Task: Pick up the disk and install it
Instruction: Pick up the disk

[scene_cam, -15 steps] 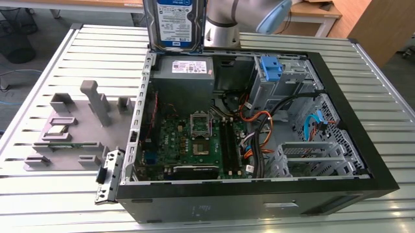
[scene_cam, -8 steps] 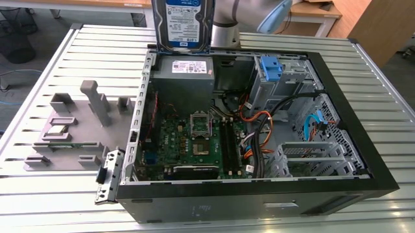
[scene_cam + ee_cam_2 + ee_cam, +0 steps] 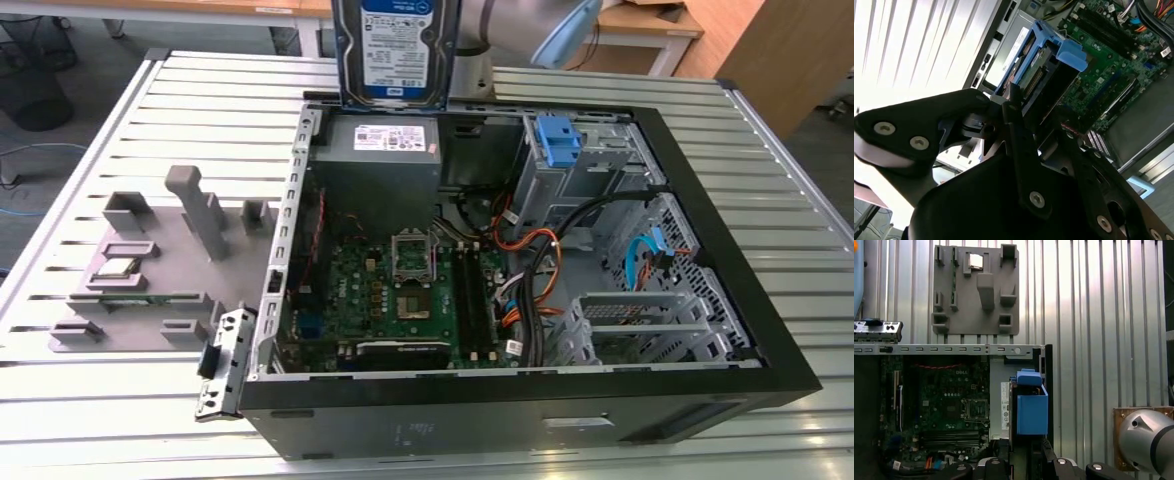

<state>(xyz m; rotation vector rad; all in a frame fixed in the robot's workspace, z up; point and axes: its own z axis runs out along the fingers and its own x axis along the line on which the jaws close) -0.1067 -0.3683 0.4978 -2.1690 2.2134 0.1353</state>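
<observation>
Open case (image 3: 467,430), disk (image 3: 395,50) perhaps just above

Disk (image 3: 398,50) top beyond exterior view's edge

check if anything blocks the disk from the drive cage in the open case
Nothing visible does. The gripper holds the disk upright above the power supply at the computer case's edge; the air from there to the drive cage, toward the exterior view's right, looks open.

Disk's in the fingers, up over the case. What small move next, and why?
Probably shift the disk toward the exterior view's right without lowering it: the gripper holds it upright above the power supply, and the drive cages sit further toward that side.
</observation>
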